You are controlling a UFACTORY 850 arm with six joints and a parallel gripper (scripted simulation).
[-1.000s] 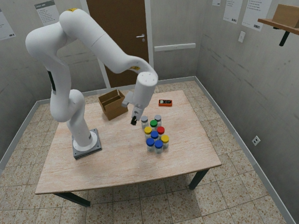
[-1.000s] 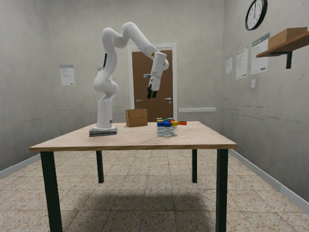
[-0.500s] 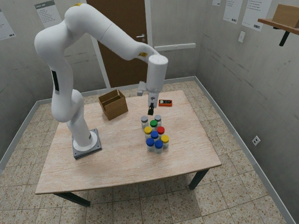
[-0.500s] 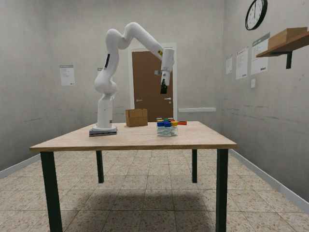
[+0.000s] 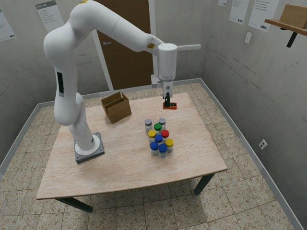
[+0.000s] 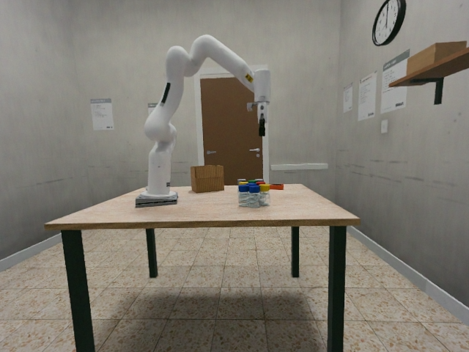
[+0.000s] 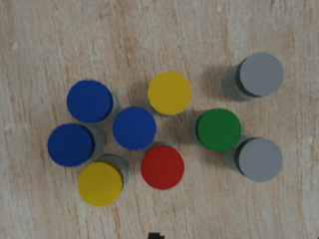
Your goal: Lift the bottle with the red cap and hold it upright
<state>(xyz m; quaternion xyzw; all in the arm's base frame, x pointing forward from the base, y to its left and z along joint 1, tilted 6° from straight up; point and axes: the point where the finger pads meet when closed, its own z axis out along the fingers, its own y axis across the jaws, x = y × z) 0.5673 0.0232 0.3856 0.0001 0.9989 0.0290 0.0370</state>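
The bottle with the red cap (image 5: 165, 133) stands upright on the right side of a tight cluster of small clear bottles on the table. In the wrist view the red cap (image 7: 162, 167) sits low in the middle, touching or nearly touching a blue-capped bottle (image 7: 134, 128), with a yellow-capped one (image 7: 100, 183) and a green-capped one (image 7: 218, 129) close by. My gripper (image 5: 168, 100) hangs high above the cluster, pointing straight down, open and empty. It also shows in the exterior view (image 6: 261, 129), well above the bottles (image 6: 253, 193).
The other bottles carry blue, yellow, green and grey (image 5: 148, 121) caps and all stand upright. An open cardboard box (image 5: 115, 107) stands at the back left of the table. A flat orange object (image 5: 171, 105) lies at the back. The arm's base (image 5: 88, 147) is on the left.
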